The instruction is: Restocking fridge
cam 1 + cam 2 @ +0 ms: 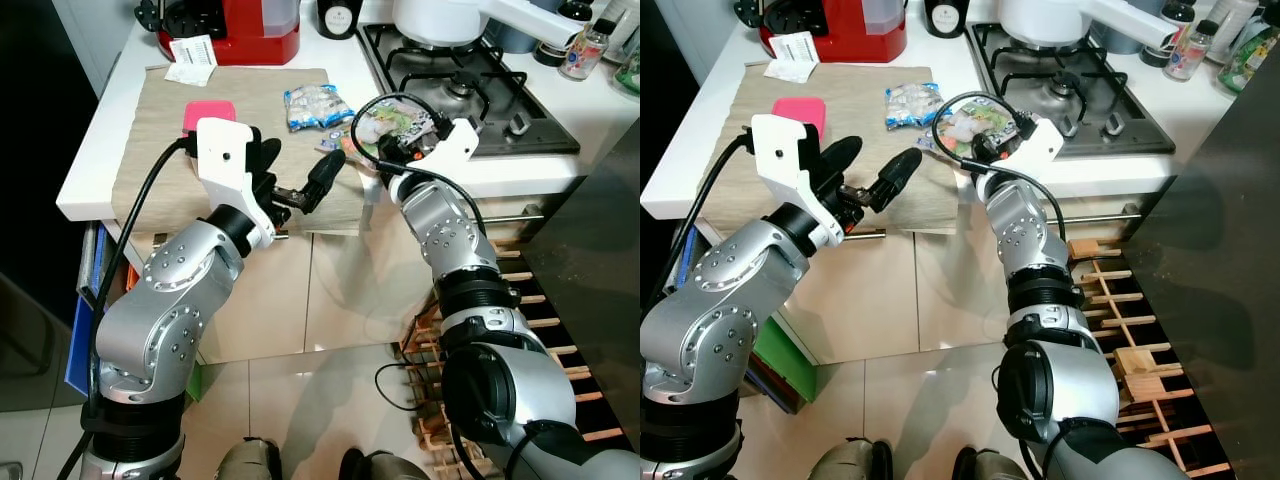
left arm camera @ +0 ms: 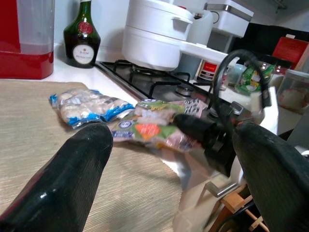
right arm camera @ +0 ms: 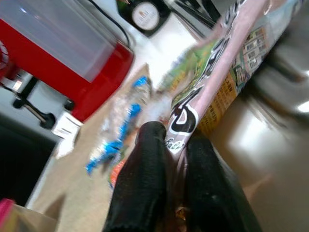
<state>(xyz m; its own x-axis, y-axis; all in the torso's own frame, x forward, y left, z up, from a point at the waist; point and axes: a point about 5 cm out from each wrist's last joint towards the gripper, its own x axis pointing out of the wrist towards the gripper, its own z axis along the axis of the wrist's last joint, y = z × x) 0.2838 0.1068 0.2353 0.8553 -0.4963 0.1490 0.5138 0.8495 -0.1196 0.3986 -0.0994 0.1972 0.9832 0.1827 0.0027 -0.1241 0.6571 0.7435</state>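
**Inspector:** Start at the worktop's left edge. What lies there?

**Assistant:** A box with a pink lid (image 1: 209, 114) on the beige mat (image 1: 150, 150), towards the worktop's left edge. The left gripper (image 1: 292, 180) hovers over the mat's front edge, fingers spread wide, holding nothing.

**Inspector:** Moving right?

**Assistant:** A blue-and-clear packet (image 1: 315, 106) lies near the mat's right edge. Just in front of it, an orange label shows on the packet (image 2: 145, 131) that the right gripper holds.

**Inspector:** And the task's item?

**Assistant:** The right gripper (image 3: 175, 154) has its fingers clamped on the edge of a flat green-and-pink food packet (image 1: 392, 124), held lifted just over the worktop, between the mat and the hob (image 1: 470, 85).

**Inspector:** Risks?

**Assistant:** In my judgement, three. The grip takes only the packet's thin edge, so the pack could slip or tear free when carried towards the fridge. The packet hangs low over the worktop, so a drop would likely land there. And the two grippers stand near each other; a swing by either could knock the other.

**Inspector:** Anything further right?

**Assistant:** A white pot (image 1: 440, 20) on the hob, well apart from the work.
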